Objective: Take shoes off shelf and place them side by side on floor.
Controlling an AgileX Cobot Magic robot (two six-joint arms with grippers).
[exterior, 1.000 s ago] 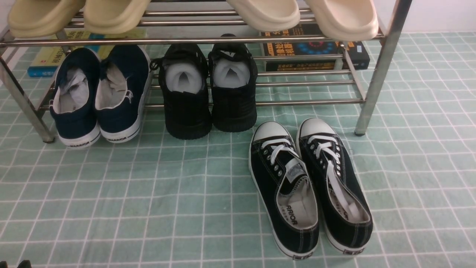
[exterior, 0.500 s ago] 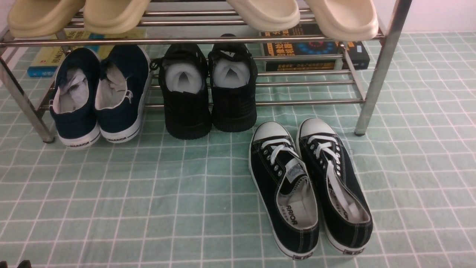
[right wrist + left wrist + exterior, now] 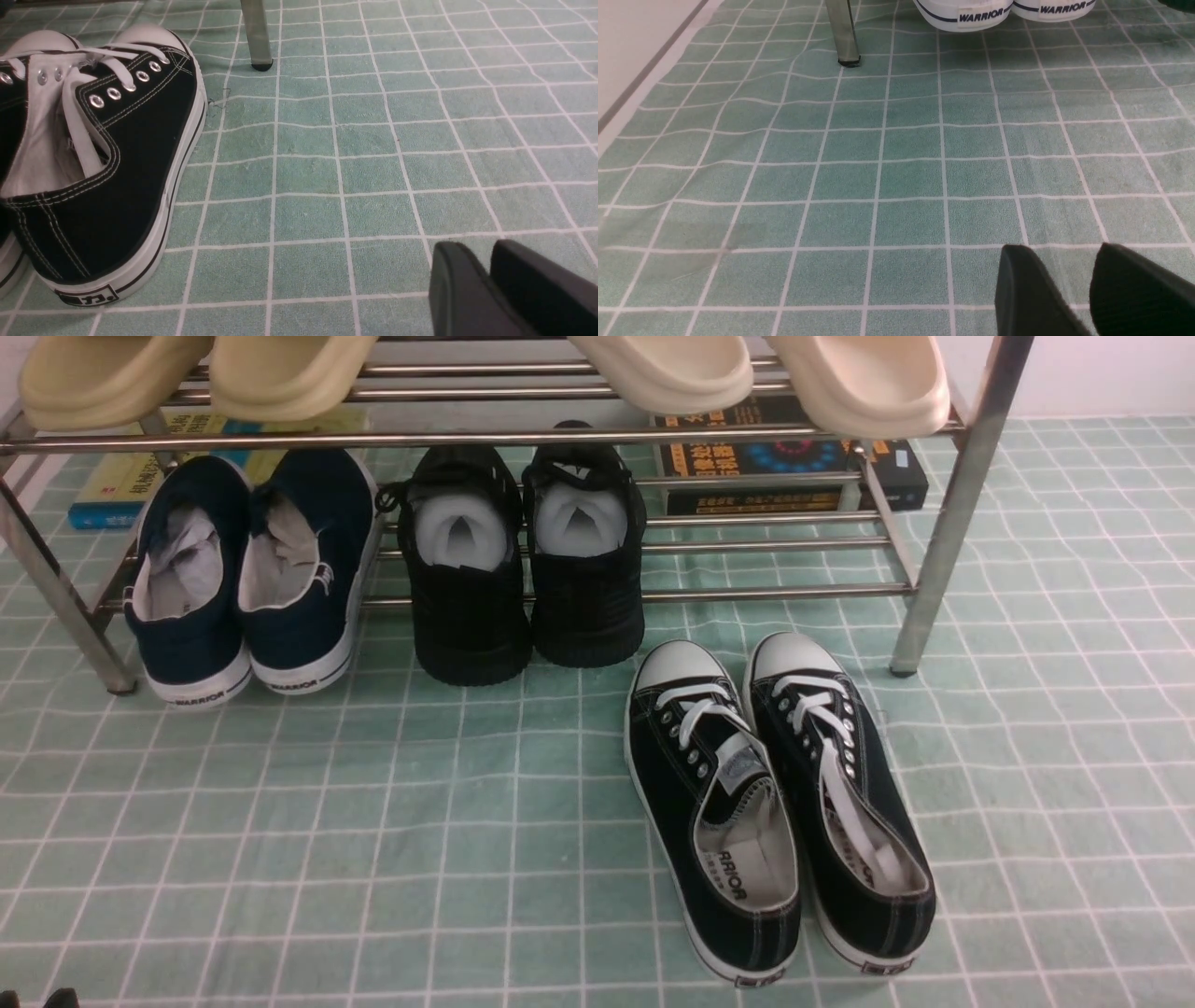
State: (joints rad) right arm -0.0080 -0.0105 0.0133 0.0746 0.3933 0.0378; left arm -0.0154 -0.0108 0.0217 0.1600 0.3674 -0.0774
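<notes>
Both black canvas shoes stand side by side on the pale green gridded floor (image 3: pixel 448 821), toes toward the shelf (image 3: pixel 952 513): one shoe (image 3: pixel 714 812) on the left, the other (image 3: pixel 840 803) touching it on the right. In the right wrist view the right-hand shoe (image 3: pixel 117 163) lies well to one side of my right gripper (image 3: pixel 476 249). That gripper's tips stand a narrow gap apart, low over bare cloth, and hold nothing. My left gripper (image 3: pixel 1064 252) is open and empty over bare floor, short of a shelf leg (image 3: pixel 843 32). Only my left gripper's tips show in the front view.
Navy slip-ons (image 3: pixel 247 579) and all-black lace-ups (image 3: pixel 527 569) sit on the lower tier. Beige slippers (image 3: pixel 280 373) rest on the top tier. Books (image 3: pixel 794 457) lie behind the rack. Another rack leg (image 3: pixel 257 37) stands beyond the right shoe.
</notes>
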